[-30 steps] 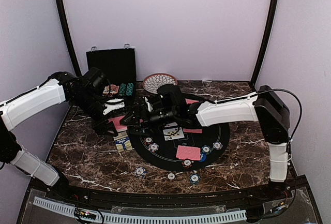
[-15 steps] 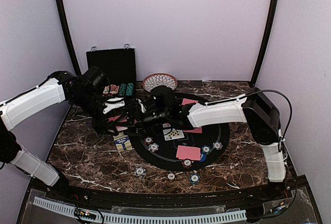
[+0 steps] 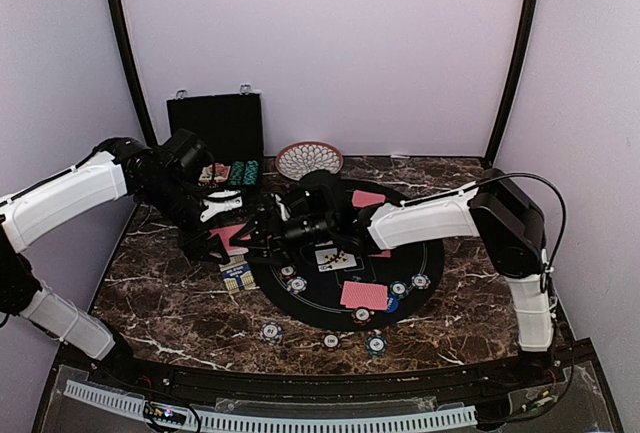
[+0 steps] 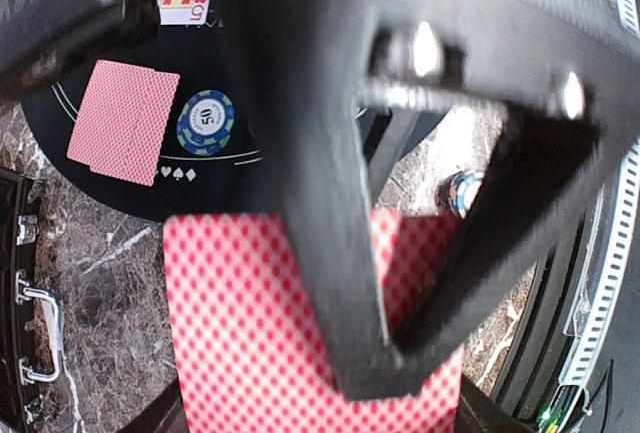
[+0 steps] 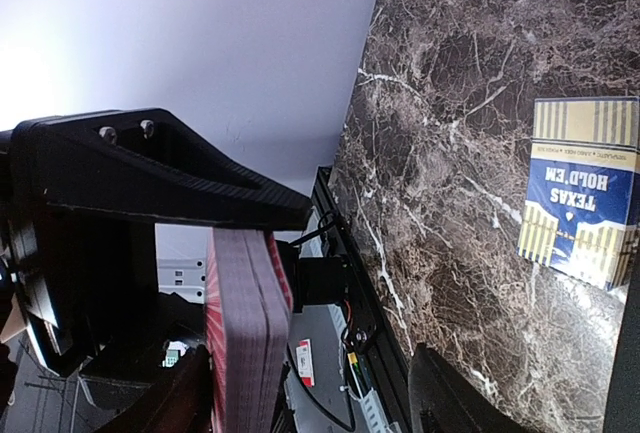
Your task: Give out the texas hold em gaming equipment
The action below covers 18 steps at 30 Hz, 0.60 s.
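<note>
My left gripper (image 3: 222, 238) is shut on a deck of red-backed playing cards (image 3: 234, 236), held above the table's left side. In the left wrist view the deck (image 4: 240, 333) fills the space between the jaws of the left gripper (image 4: 325, 413), and a black finger of the right gripper (image 4: 330, 203) crosses in front of it. My right gripper (image 3: 257, 235) is open, its fingers straddling the deck. In the right wrist view the deck (image 5: 245, 333) stands edge-on between the jaws of the right gripper (image 5: 315, 393), near one finger, with a gap to the other. Face-down cards (image 3: 363, 295) and poker chips (image 3: 272, 331) lie around the black round mat (image 3: 425, 253).
A blue Texas Hold'em box (image 3: 236, 273) (image 5: 585, 188) lies below the grippers. The black hinged case (image 3: 215, 128) with racked chips stands at the back left, the patterned dish (image 3: 308, 159) beside it. Face-up cards (image 3: 335, 256) and a blue button (image 3: 392, 303) lie on the mat.
My right gripper has reached left up to the deck and narrowed its jaws a little around it. The left gripper has kept still with the deck.
</note>
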### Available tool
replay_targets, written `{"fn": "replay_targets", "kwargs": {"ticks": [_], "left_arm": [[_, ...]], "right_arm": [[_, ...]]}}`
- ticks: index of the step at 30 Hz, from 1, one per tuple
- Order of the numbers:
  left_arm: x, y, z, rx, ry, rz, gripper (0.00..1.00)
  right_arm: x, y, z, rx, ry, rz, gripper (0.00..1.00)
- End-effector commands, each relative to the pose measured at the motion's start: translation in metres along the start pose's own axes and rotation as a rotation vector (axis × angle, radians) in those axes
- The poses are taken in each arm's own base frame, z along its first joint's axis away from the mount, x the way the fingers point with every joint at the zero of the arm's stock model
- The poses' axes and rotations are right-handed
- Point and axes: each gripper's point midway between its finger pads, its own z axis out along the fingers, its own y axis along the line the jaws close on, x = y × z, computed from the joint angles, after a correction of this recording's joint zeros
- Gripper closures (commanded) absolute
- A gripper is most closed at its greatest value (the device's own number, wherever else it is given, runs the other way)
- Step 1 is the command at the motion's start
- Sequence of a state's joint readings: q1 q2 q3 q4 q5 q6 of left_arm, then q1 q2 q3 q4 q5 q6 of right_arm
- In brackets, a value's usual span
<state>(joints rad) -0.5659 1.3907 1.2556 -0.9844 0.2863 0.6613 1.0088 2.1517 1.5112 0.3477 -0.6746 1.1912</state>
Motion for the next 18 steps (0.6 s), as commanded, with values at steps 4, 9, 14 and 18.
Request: {"fn": "replay_targets", "kwargs": {"ticks": [4, 9, 14, 18], "left_arm": [[-0.006, -0.006, -0.01, 0.0, -0.038, 0.024, 1.0], [-0.006, -0.006, -0.011, -0.002, -0.039, 0.026, 1.0], [-0.006, -0.006, -0.012, -0.007, -0.039, 0.027, 1.0], [-0.005, -0.006, -0.011, -0.006, -0.038, 0.027, 1.0]], "right_arm": [[0.001, -0.004, -0.019, 0.014, -0.026, 0.02, 0.4], [0.0, 0.001, -0.024, 0.01, -0.03, 0.015, 0.48], [-0.002, 0.0, -0.032, 0.016, -0.038, 0.016, 0.53], [-0.002, 0.001, -0.039, 0.021, -0.042, 0.019, 0.54]]}}
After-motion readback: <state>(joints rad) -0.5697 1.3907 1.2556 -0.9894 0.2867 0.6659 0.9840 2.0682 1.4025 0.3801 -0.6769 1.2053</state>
